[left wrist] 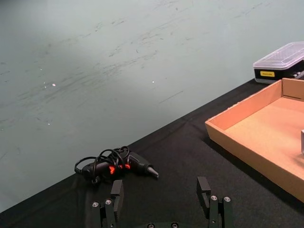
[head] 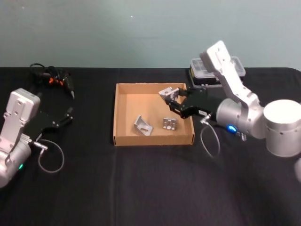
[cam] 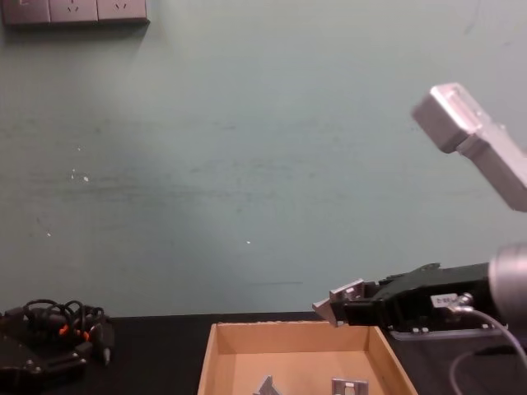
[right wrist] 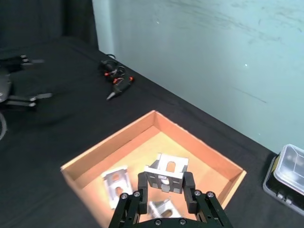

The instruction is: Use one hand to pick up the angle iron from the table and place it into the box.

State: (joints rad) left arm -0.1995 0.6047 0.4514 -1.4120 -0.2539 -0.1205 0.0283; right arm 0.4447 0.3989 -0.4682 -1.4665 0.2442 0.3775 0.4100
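The right gripper (head: 173, 100) is clenched on an angle iron (head: 167, 93), holding it in the air above the box (head: 123, 139), over the far right part of the box floor; the right wrist view shows the two black fingers (right wrist: 142, 183) pressed against the sides of the bracket (right wrist: 166, 173), with its slotted faces turned toward the camera; from the chest view the held piece (cam: 341, 297) hangs clearly above the box's far wall (cam: 288, 327), so the carry looks done and the step in hand is, by my judgement, the release

Two more angle irons already lie on the box floor, one near the middle (head: 143, 125) and one just right of it (head: 170, 123), both closer to the near wall than the held one; to do this well, lower the bracket before letting go, so it does not bounce off the cardboard or tip over the low right wall (head: 190, 123); aim for the bare floor in the far part of the box, clear of the two lying pieces, since dropping onto them could knock one about; open the fingers fully, then lift straight up so a fingertip does not snag a slot

The left gripper (head: 67, 117) rests parked over the table (head: 141, 188), well to the left of the box, its fingers (left wrist: 117, 189) spread apart and holding nothing; a corded hand tool (head: 54, 77) lies beyond it, and a plastic case (left wrist: 280, 61) sits behind the box's far right corner
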